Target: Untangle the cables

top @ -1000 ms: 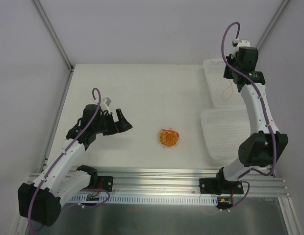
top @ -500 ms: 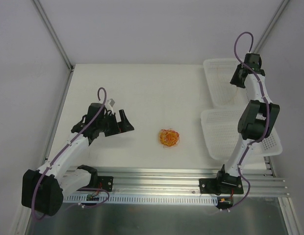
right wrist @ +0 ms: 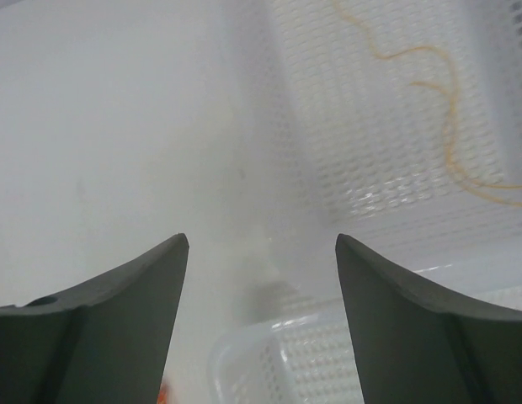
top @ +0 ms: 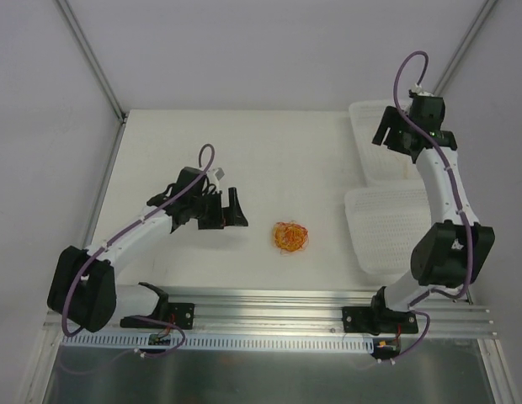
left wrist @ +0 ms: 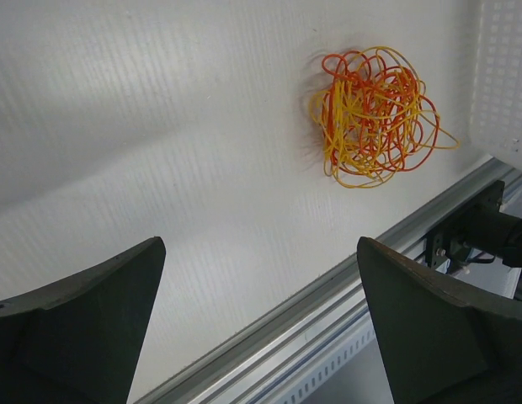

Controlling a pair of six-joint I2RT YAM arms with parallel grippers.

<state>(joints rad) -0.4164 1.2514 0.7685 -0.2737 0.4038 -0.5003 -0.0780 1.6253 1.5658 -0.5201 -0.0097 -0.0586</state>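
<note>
cables (top: 290, 237) mid-table, between left tool (top: 237, 210) and basket rim (top: 352, 227), apart from both

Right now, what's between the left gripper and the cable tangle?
Only bare table between the left gripper and the cables, seen in the left wrist view.

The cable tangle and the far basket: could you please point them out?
cable tangle (left wrist: 375, 118), left wrist view, middle of the ball.
far basket (top: 380, 168), top view, mesh floor.
</note>
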